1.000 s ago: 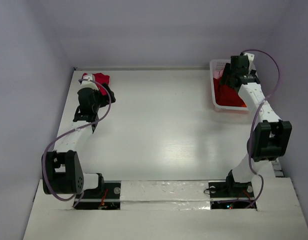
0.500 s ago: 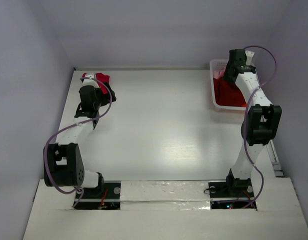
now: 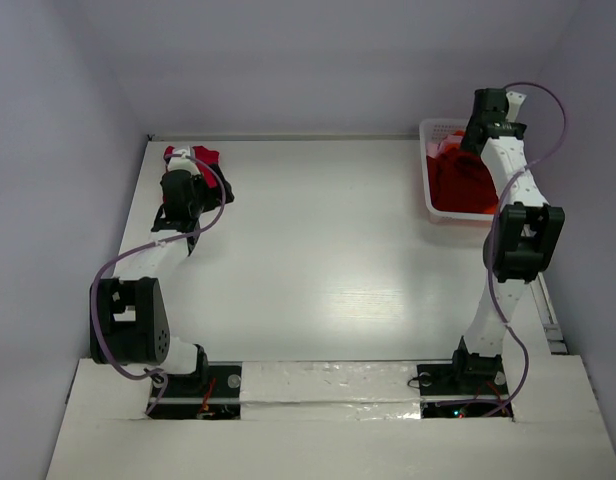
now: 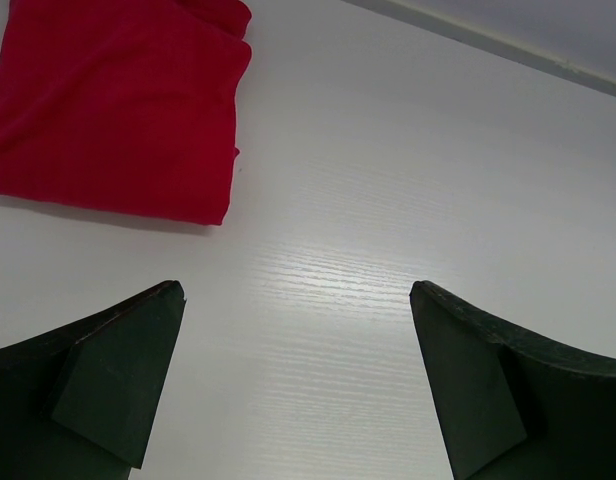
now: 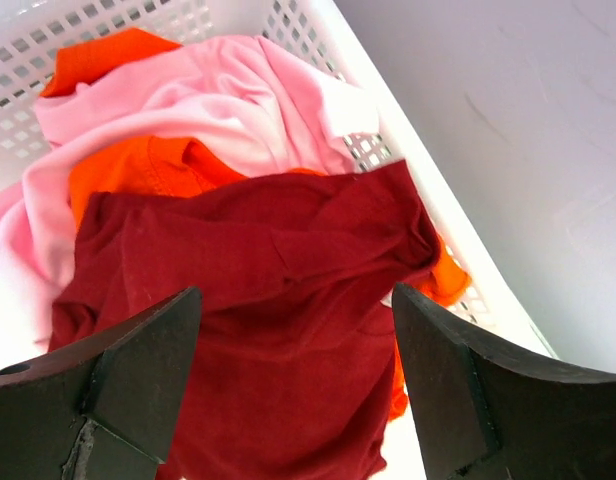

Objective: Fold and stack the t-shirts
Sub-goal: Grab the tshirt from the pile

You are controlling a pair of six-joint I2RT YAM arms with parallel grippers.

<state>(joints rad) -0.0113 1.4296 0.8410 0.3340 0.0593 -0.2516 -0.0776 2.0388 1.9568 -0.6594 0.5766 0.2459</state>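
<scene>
T-shirts (image 3: pixel 458 188), where are they all? (Mia)

One crimson-pink shirt (image 4: pixel 118 110) lies folded flat on the table (image 4: pixel 408 170), in the far left corner. I think the pile goes there. The others sit in a heap in the white basket (image 5: pixel 323 40) at the far right corner. The dark red shirt (image 5: pixel 258 350) is on top, with the orange shirt (image 5: pixel 138 165) and the pale pink shirt (image 5: pixel 208 100) under it. (Tom)

Why is the right claw (image 5: pixel 296 295) up there? (Mia)

It hangs over the dark red shirt, wide open, holding nothing. I guess it wants that one, because it is on top. (Tom)

And the left claw (image 4: pixel 296 300)? (Mia)

Wide open too, and empty. It is near the folded shirt, not touching it. It looks like it is done there. (Tom)

What is the room like? (Mia)

The table is white, smooth and a bit shiny, with thin wood lines. Plain pale walls (image 3: pixel 308 60) stand close on three sides. (Tom)
</scene>
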